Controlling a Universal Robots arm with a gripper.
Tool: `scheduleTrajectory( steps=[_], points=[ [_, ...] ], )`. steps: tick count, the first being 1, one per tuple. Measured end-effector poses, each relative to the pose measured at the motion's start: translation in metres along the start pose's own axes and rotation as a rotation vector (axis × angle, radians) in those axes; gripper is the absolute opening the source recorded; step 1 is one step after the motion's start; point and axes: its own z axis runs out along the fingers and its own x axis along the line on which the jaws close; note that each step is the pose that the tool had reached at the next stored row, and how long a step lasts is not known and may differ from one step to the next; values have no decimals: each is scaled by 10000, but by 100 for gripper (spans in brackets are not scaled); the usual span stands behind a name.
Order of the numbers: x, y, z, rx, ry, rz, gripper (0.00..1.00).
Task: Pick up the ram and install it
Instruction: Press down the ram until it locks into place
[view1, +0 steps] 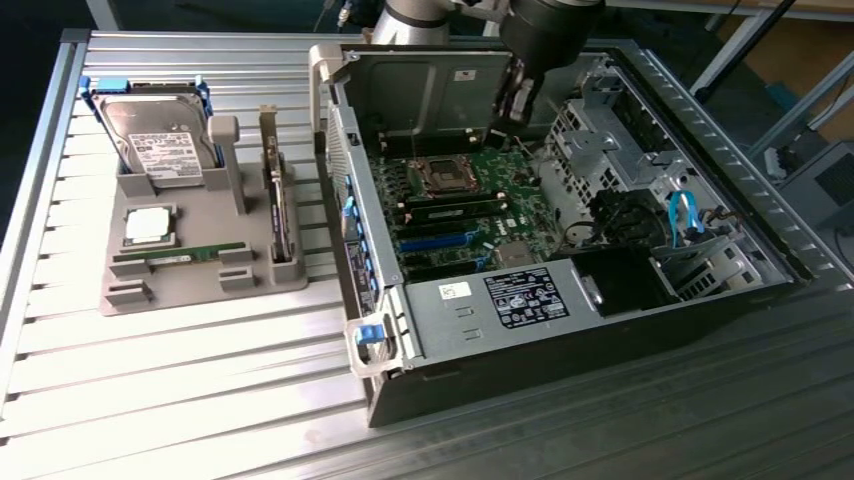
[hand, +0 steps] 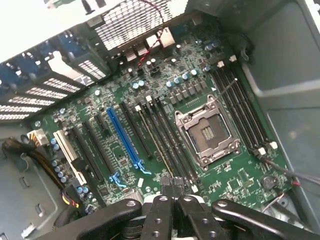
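Observation:
The ram (view1: 180, 253), a thin green stick, lies flat in a slot near the front of the grey holder (view1: 160, 290) at the exterior view's left, outside the computer case. My gripper (view1: 518, 105) hangs inside the open case (view1: 561, 300), above the far part of the motherboard (view1: 467, 205) and well away from the ram. In the wrist view its black fingertips (hand: 165, 182) are pressed together with nothing between them, so the gripper (hand: 172, 182) is shut and empty. Below it lie the long memory slots (hand: 167, 142) beside the open processor socket (hand: 205, 131).
The holder also carries a hard drive (view1: 160, 140), a square silver processor chip (view1: 150, 225) and a dark card (view1: 278, 200) standing on edge. The case's raised side walls, its power supply (view1: 534, 295) and blue cables (view1: 687, 215) crowd the motherboard.

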Motion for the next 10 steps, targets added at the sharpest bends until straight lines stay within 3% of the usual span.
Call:
scheduleTrajectory(
  steps=[10],
  points=[
    [0, 0, 5, 88, -19, 2081, 11]
  ],
)
